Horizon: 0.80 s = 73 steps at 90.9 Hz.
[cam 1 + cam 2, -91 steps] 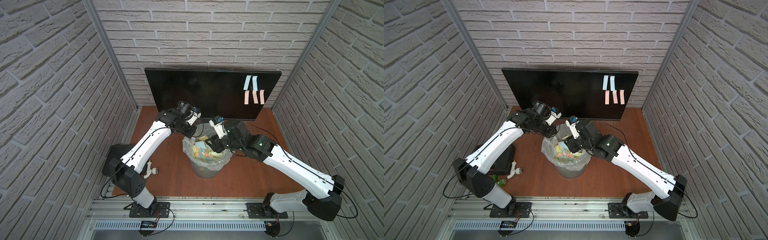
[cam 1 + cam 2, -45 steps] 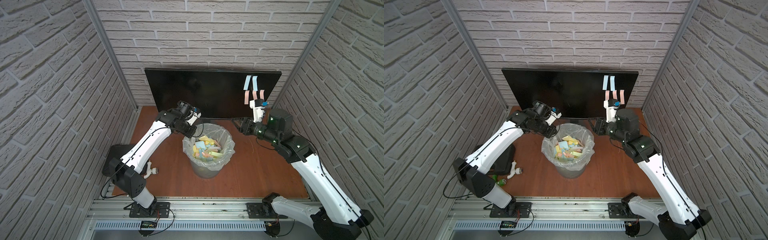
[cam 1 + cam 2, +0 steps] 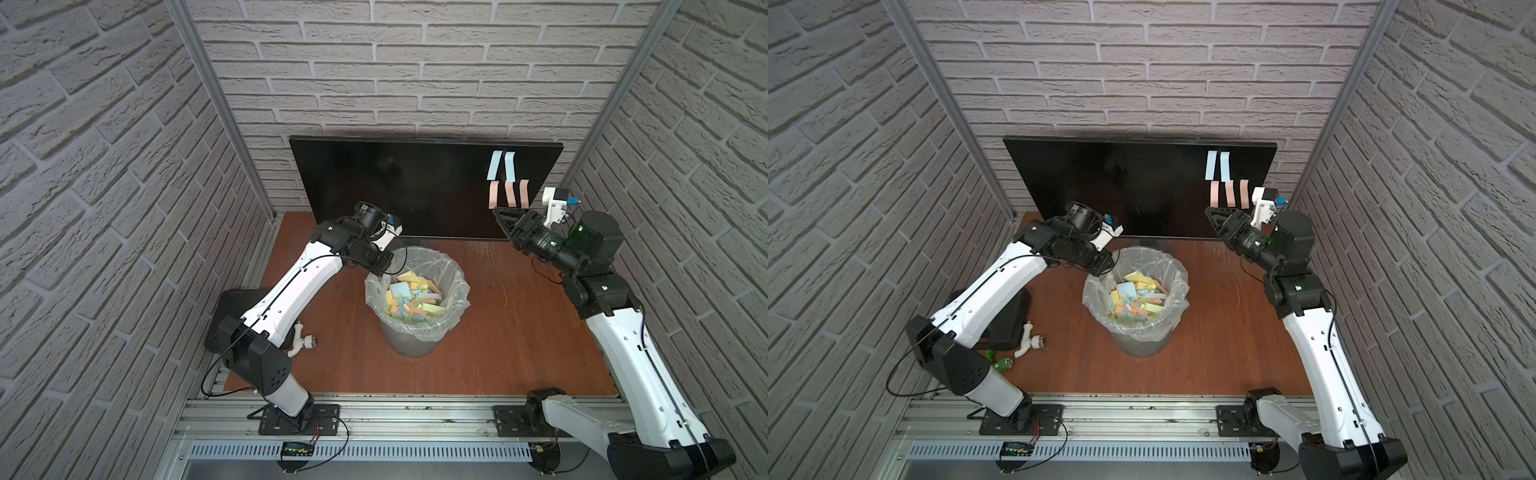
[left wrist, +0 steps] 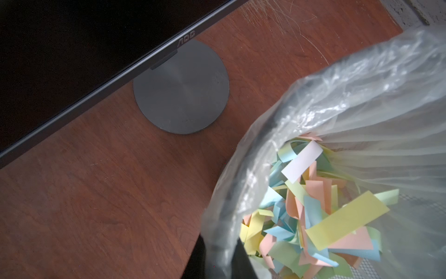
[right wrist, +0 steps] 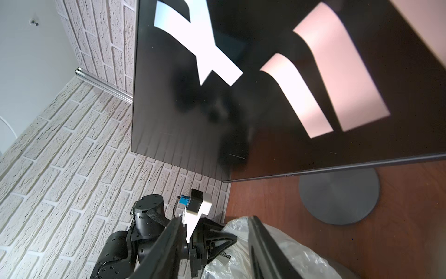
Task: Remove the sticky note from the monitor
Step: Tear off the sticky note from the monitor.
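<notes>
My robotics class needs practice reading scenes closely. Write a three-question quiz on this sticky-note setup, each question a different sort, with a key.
1. How many sticky notes are stuck on the monitor?
2. True or false: the right gripper is open and empty.
3. The left gripper is clamped on: A the bin liner, B a cup, C nothing.
Key: 1 five; 2 true; 3 A.

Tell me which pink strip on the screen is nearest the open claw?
The pink note farthest from the monitor's right edge; the right gripper hovers below it, while the other pink notes sit farther sideways.
</notes>
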Available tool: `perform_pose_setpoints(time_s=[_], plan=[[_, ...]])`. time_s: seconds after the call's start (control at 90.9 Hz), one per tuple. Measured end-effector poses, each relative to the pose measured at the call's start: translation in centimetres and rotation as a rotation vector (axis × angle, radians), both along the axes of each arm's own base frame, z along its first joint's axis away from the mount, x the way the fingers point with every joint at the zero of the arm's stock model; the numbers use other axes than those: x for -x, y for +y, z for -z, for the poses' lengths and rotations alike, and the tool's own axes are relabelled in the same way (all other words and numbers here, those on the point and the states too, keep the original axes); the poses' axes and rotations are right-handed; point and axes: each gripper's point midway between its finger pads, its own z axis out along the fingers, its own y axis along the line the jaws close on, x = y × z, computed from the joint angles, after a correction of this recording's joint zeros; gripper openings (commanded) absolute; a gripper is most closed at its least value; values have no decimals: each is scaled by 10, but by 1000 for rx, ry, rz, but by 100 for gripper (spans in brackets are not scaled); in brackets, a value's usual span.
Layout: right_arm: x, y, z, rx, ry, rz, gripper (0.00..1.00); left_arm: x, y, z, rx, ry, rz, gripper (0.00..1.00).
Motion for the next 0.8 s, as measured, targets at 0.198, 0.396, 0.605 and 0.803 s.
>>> perform_pose_setpoints(time_s=[0.198,0.396,0.605,0.803], plan=[[-5,-19,-26,-33,-55,67,47,0,0,0,0,-1,1,17],[-19,-36,-54,-69,-113,119,47,0,0,0,0,0,1,17],[-39,-41,-57,-81,-111,133,47,0,0,0,0,0,1,17],[-55,-41,-50,-88,-87,132,50,0,0,0,0,0,1,17]])
